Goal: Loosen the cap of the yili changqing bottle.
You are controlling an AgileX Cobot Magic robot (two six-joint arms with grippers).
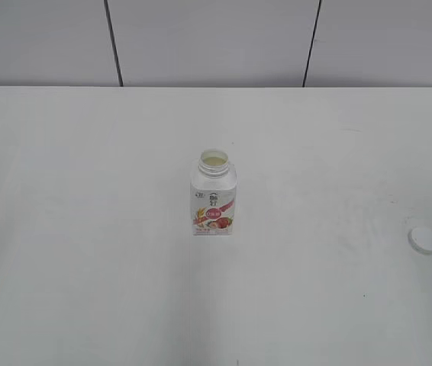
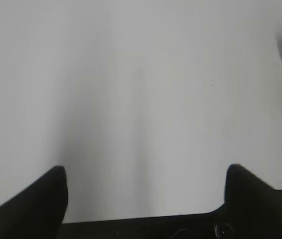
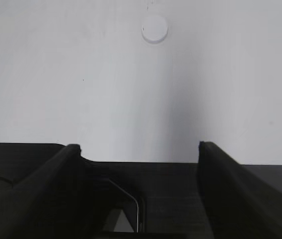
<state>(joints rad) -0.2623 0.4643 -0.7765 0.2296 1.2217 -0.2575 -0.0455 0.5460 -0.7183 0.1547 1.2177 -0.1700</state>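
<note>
Right wrist view: cap (image 3: 155,28) well beyond open jaws.

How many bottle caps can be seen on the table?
1. The cap lies on the table, off the open bottle and to its right.

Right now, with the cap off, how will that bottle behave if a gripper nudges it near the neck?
The bottle stands upright, open, pale liquid near its mouth: a high nudge would probably tip it and spill. Its smooth plastic looks slippery, likely yielding to a squeeze. The cap lies flat and apart.
</note>
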